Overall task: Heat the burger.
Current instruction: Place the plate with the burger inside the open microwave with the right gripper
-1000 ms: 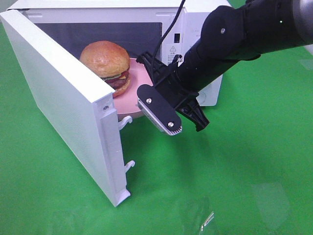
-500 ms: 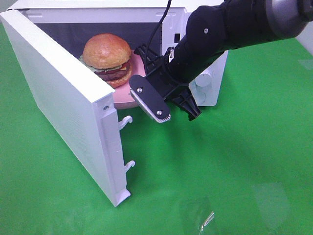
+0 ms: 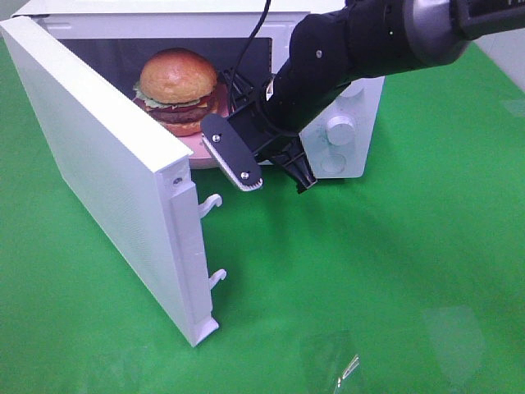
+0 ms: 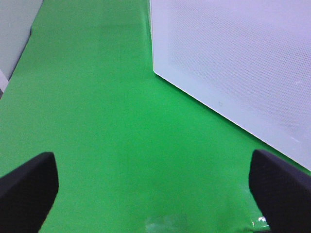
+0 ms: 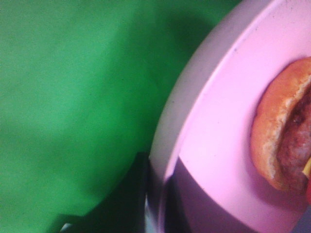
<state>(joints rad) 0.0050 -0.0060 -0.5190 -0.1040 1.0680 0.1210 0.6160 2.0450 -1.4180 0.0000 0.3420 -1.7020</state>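
Loading a microwave oven point(image 3: 353, 98) with the burger point(image 3: 176, 90), judged to be at the insertion step. The door point(image 3: 107, 180) stands swung wide, and the burger sits on a pink plate point(image 3: 199, 150) at the mouth of the dark cavity. The plate's far part appears to be inside, while its near rim seems to project past the opening; how deep it sits cannot be told exactly. The right arm reaches down from the upper right of the exterior view, across the front of the control panel. Its wrist angles toward the cavity, and the right pincer point(image 3: 244, 171) is clamped together on the near rim of the plate. The right wrist view confirms this: the plate's rim point(image 5: 228, 126) runs into a dark finger, with the burger point(image 5: 284, 141) just beyond. The left arm is out of the exterior view. The left pincer point(image 4: 153, 189) has its jaws wide apart, holds nothing, and hangs over the green surface point(image 3: 369, 271) beside the door's outer face. By this reading, opening is done. What probably remains is seating the plate fully, letting go, backing out, shutting the door and setting the dials point(image 3: 335, 127).
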